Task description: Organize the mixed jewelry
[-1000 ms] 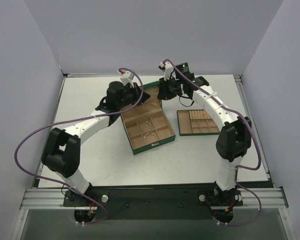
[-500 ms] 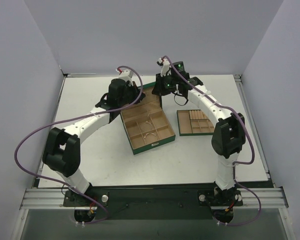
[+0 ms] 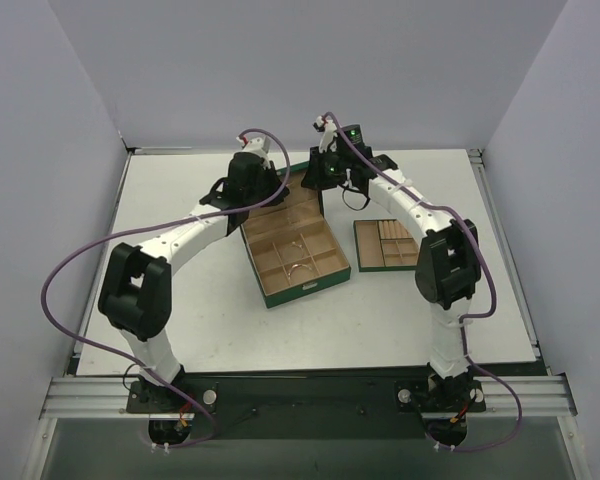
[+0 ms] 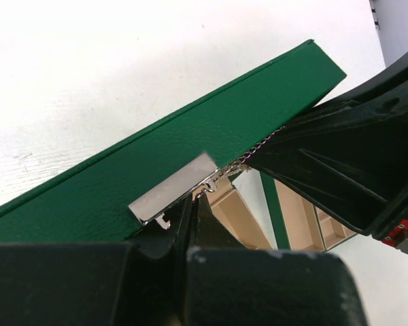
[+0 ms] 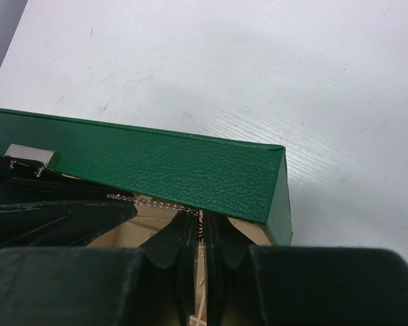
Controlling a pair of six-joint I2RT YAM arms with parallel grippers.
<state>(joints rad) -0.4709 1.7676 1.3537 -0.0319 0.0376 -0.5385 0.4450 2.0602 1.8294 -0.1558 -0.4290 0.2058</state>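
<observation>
Green box lid [image 4: 190,136] fills both wrist views as the two arms meet at the far side of the green box [image 3: 305,291] on the bench [image 3: 180,200]. The left tool [image 4: 198,197] and right tool [image 5: 204,227] are each clenched on an end of the fine pale chain [image 5: 153,202], strung between them just under the lid's edge. Its long axis runs along that edge, tool to tool, so neither arm is nearer. The tan compartments lie below, toward the arms' bases; the chain's destination is likely the inside of the raised lid. A wire bangle hoop [image 3: 300,268] rests in one compartment.
</observation>
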